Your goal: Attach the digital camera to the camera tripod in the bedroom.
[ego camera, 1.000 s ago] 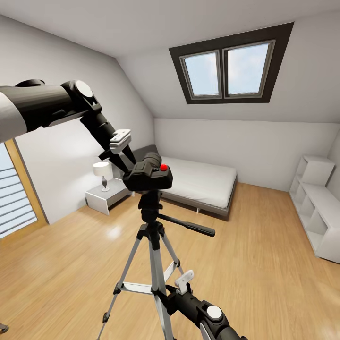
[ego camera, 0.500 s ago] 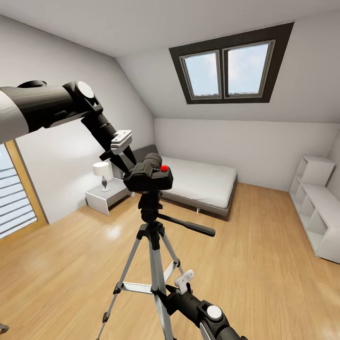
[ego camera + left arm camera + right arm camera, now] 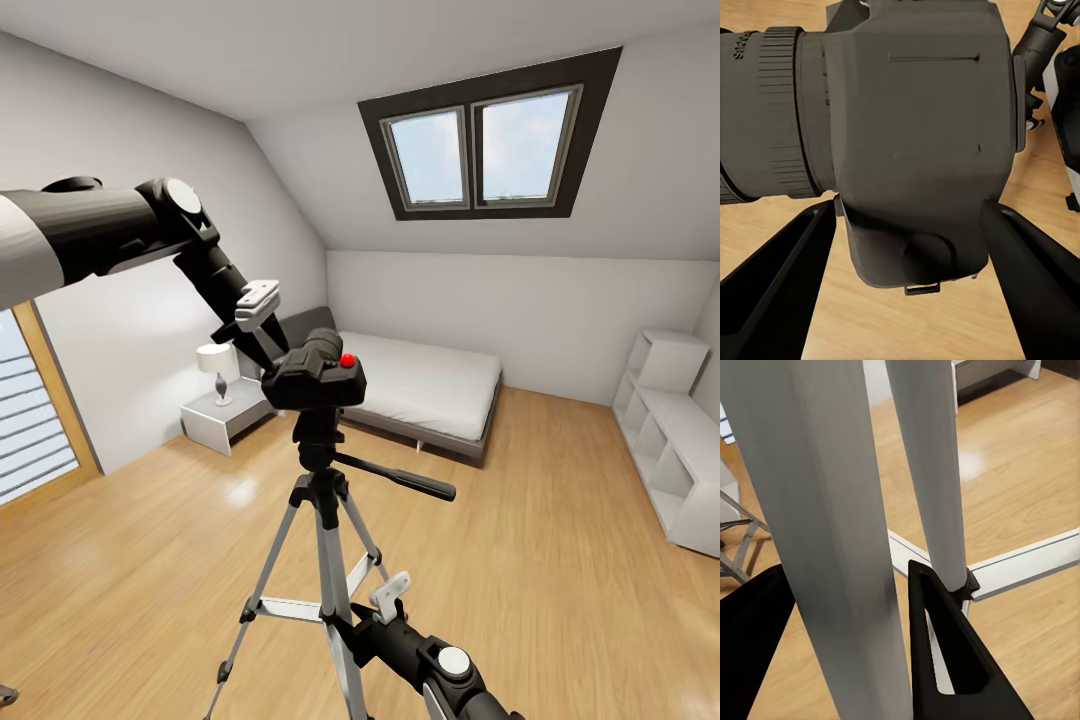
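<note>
Up on the black head of the camera tripod (image 3: 318, 520) sits the digital camera (image 3: 314, 378), its red button on top and its lens barrel pointing back toward the bed (image 3: 420, 390). The left gripper (image 3: 268, 352) reaches down to it from the upper left at the end of the outstretched left arm (image 3: 110, 228). From the left wrist, the digital camera (image 3: 907, 135) lies between the two black fingers (image 3: 776, 289), one on each side of the body; whether they press on it or stand just clear cannot be told.

Low down, the right gripper (image 3: 352, 622) is at a silver-grey leg of the tripod, with its white tab showing beside the leg. From the right wrist, one leg of the camera tripod (image 3: 832, 540) stands between the black fingers (image 3: 945, 652), which are spread wider than the leg; a second leg runs just beyond the far finger, down to a black joint with grey cross braces.

Around the tripod lies the light wood floor (image 3: 520, 560) of the bedroom. A double skylight (image 3: 485, 145) is set in the sloped ceiling, a lamp (image 3: 217, 368) stands on a white nightstand (image 3: 225, 415) beside the bed, and white shelving (image 3: 670, 440) lines the right wall.
</note>
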Motion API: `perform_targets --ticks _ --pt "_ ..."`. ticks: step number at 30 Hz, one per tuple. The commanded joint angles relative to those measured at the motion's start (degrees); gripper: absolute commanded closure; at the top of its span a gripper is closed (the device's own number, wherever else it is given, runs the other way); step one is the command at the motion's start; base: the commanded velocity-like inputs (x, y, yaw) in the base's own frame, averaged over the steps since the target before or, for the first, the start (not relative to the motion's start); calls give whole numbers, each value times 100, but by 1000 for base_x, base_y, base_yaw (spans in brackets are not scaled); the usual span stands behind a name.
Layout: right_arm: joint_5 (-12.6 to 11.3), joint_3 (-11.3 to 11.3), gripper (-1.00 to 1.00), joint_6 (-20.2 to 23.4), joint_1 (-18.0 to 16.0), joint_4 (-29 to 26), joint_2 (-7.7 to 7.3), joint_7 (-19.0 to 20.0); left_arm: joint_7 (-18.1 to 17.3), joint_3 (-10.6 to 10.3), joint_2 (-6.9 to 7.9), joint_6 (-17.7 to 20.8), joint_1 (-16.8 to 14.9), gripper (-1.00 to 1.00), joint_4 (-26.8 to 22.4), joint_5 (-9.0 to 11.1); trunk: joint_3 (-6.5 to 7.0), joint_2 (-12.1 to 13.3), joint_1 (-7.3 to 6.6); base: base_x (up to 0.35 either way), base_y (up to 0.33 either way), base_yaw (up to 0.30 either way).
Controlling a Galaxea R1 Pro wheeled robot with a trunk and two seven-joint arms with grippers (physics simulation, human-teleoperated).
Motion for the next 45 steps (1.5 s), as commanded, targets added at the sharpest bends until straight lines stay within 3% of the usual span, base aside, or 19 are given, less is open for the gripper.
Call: perform_targets --ticks 1,2,19,24,31,32,39,42,43,45 --pt "-48 -2 100 39 -3 -9 2 26 -5 -36 3 62 -5 100 -8 51 -2 -6 2 0 0 0" --pt "-48 -2 100 39 -3 -9 2 26 -5 -36 5 62 0 -100 -8 51 -2 -6 2 0 0 0" --pt "-48 -2 100 39 -3 -27 -7 34 4 -33 39 62 19 -100 -30 51 -2 -6 2 0 0 0" --pt "-48 -2 100 39 -3 -27 -7 34 9 -13 109 62 15 -100 -24 55 -2 -6 2 0 0 0" --pt "-48 -2 100 39 -3 -27 -7 34 28 55 473 69 12 -100 -11 67 -2 -6 2 0 0 0" --pt "-48 -2 100 39 -3 -27 -7 34 35 63 622 85 11 -100 -7 66 -2 -6 2 0 0 0" --pt "-48 -2 100 39 -3 -27 -7 34 53 65 1125 193 32 -100 -1 50 -2 -6 2 0 0 0" --pt "-48 -2 100 39 -3 -27 -7 34 57 60 1246 232 81 -100 -1 39 -2 -6 2 0 0 0" --pt "-48 -2 100 39 -3 -27 -7 34 63 57 1355 272 178 -100 4 26 -2 -6 2 0 0 0" --pt "-48 -2 100 39 -3 -27 -7 34 67 55 1436 301 337 -100 19 11 -2 -6 2 0 0 0"
